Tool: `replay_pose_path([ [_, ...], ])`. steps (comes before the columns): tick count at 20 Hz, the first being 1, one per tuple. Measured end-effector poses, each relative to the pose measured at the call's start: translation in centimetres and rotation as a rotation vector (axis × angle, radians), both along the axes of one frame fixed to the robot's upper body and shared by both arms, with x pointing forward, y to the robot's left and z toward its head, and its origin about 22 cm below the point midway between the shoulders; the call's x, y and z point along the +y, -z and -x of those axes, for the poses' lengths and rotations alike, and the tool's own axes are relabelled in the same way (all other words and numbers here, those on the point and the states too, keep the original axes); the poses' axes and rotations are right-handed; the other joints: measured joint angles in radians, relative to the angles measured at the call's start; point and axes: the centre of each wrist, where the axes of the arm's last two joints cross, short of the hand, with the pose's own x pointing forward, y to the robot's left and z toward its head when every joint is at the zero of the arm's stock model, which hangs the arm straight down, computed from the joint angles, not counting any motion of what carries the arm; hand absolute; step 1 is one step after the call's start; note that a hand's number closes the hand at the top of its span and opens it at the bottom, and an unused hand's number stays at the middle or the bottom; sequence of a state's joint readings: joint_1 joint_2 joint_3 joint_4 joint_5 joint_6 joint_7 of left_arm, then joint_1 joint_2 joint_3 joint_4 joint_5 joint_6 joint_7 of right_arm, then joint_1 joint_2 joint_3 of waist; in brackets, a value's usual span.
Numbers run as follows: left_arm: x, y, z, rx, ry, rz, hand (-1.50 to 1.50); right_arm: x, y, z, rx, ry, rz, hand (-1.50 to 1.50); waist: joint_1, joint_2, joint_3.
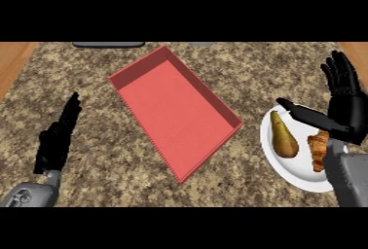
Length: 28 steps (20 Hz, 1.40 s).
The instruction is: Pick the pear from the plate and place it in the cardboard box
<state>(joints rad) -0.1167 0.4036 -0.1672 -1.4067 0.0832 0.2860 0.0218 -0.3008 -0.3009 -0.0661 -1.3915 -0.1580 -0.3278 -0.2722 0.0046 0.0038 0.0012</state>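
Observation:
A brownish-green pear [283, 138] lies on a white plate [293, 169] at the right of the counter, with a croissant [318, 151] beside it. My right hand [346, 108] hovers over the plate's right side, fingers straight and pointing up, thumb stretched out above the pear's top; it holds nothing. The box [176, 109] is a shallow red tray, lying diagonally in the middle of the counter with nothing inside. My left hand [57, 139] rests open at the left, fingers up, well away from the box.
The counter is speckled granite with wooden edges [16, 59] at both far corners. A dark grey object [108, 44] sits at the counter's far edge. Bare granite lies between the box and the plate.

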Motion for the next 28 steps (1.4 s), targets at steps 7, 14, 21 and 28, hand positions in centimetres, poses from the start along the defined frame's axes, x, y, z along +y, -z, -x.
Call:
replay_pose_path([
  [7,0.1,0.2,1.8,0.035,0.016,-0.016,0.00,-5.0,3.2,1.7,-0.033,0.011,0.098,-1.50,0.001,-0.003,0.000],
  [14,0.7,0.0,2.2,0.051,0.008,-0.021,0.00,-9.4,0.5,3.3,0.202,-0.060,0.507,-1.50,-0.005,-0.007,-0.003],
  [21,0.2,0.4,2.8,0.046,0.010,-0.024,0.00,-8.9,-2.1,3.8,0.518,-0.222,0.784,-1.50,-0.003,-0.007,-0.004],
  [28,0.5,-0.3,2.9,0.045,0.009,-0.021,0.00,-3.7,-2.9,3.9,0.672,-0.277,0.858,-1.50,-0.003,-0.006,-0.002],
])
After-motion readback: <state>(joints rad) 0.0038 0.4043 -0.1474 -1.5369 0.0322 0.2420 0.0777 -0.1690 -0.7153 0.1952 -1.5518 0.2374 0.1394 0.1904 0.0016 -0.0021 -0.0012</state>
